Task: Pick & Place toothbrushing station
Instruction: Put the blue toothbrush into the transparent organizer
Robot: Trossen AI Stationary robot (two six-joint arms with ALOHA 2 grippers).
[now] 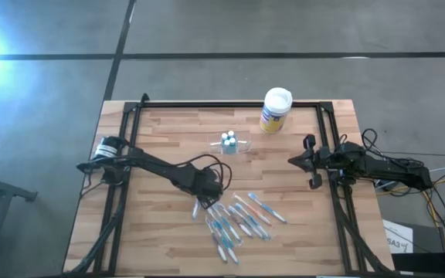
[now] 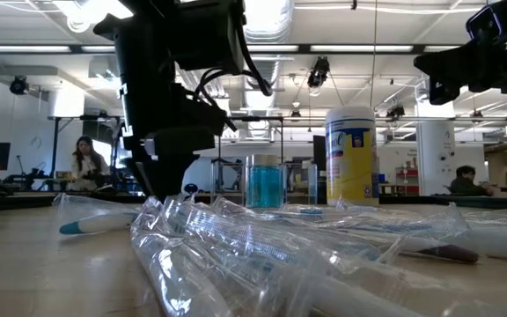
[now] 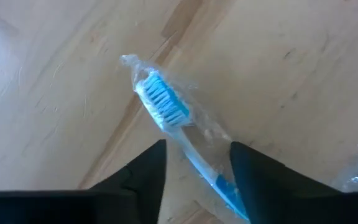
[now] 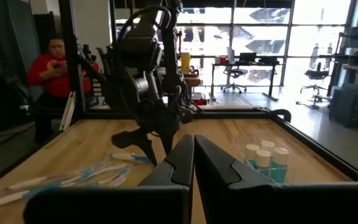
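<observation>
The left tool point(image 1: 198, 202) is hanging low over the near middle of the wooden counter point(image 1: 161, 239), at the left end of the heap of wrapped toothbrushes point(image 1: 234, 220). In the left wrist view its two dark fingers point(image 3: 143, 177) are standing spread, one on each side of the handle of a blue-white brush point(image 3: 166, 109) in a clear wrapper; the bristle head is lying beyond the fingertips, flat on the wood. Whether the fingers are touching the handle cannot be told.

The cup point(image 1: 229, 142) is sitting upright toward the far middle of the counter, well apart from the heap, with small white-capped tubes point(image 4: 264, 154) standing inside it. The yellow canister point(image 1: 275, 110) is standing just beyond it, near the far edge.

The right tool point(image 1: 309, 162) is waiting at the right edge of the counter, raised above it, and its fingers point(image 4: 178, 163) are pressed together, pinching nothing.

Past the counter, a person point(image 4: 53, 71) in a red top is sitting in the room, and another person point(image 2: 85, 161) is showing in the low view.
</observation>
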